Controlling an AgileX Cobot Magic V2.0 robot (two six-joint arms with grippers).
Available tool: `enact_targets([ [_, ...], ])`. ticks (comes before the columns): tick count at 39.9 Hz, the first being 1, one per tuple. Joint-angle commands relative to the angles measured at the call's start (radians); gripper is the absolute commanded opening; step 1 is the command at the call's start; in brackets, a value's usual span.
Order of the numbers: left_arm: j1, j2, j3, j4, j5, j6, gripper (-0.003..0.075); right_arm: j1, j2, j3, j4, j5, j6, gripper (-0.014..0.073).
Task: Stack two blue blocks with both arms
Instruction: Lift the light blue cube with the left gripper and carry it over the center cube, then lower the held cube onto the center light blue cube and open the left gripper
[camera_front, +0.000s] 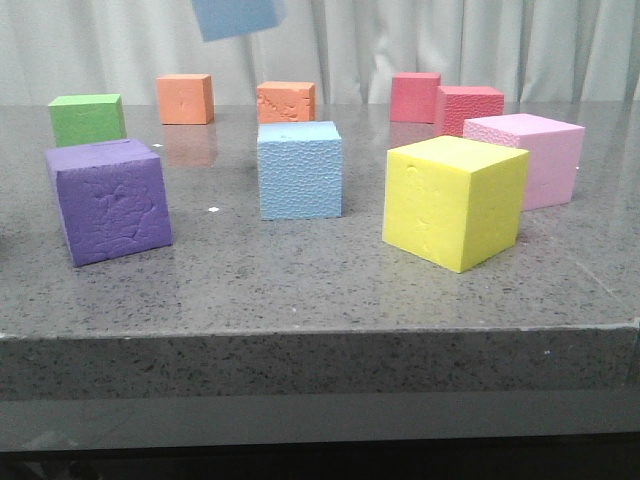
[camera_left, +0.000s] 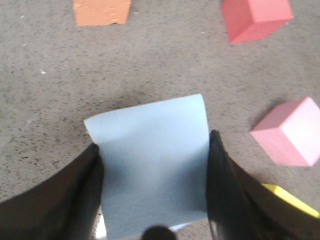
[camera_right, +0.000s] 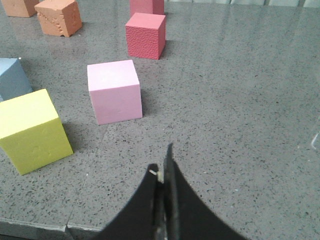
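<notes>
- Our left gripper (camera_left: 155, 200) holds one blue block (camera_left: 152, 165) between its jaws, lifted clear of the surface (camera_front: 300, 280).
- The other blue block (camera_front: 299, 170) sits mid-surface, between the purple cube (camera_front: 108, 200) and yellow cube (camera_front: 455, 202).
- Our right gripper (camera_right: 162, 175) hangs near the pink block (camera_right: 114, 91), jaws pressed together, holding nothing.

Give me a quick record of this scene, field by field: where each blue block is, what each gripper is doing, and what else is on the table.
held blue block: gripped by the left gripper, lifted clear of the table
resting blue block: on the table, centre, nothing on top
stack: not yet made
left gripper: shut on the held blue block
right gripper: shut, empty, above bare table
other cubes: purple cube, green cube, yellow cube, pink block, two orange, two red
</notes>
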Motion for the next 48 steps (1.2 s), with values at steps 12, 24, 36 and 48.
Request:
enact_targets([
  [12, -0.123, -0.069, 0.042, 0.002, 0.014, 0.037, 0.026, -0.005, 0.007, -0.025, -0.024, -0.067, -0.005, -0.0067],
  [24, -0.123, -0.057, 0.13, 0.004, 0.012, 0.037, 0.0263, -0.005, 0.007, -0.025, -0.014, -0.067, -0.005, -0.0067],
  [36, -0.123, -0.011, 0.135, 0.002, -0.01, 0.037, 0.0275, -0.005, 0.007, -0.025, -0.012, -0.064, -0.005, -0.0067],
  [48, -0.123, -0.01, 0.135, 0.002, -0.013, 0.037, 0.0524, -0.005, 0.007, -0.025, -0.012, -0.062, -0.005, -0.0067],
])
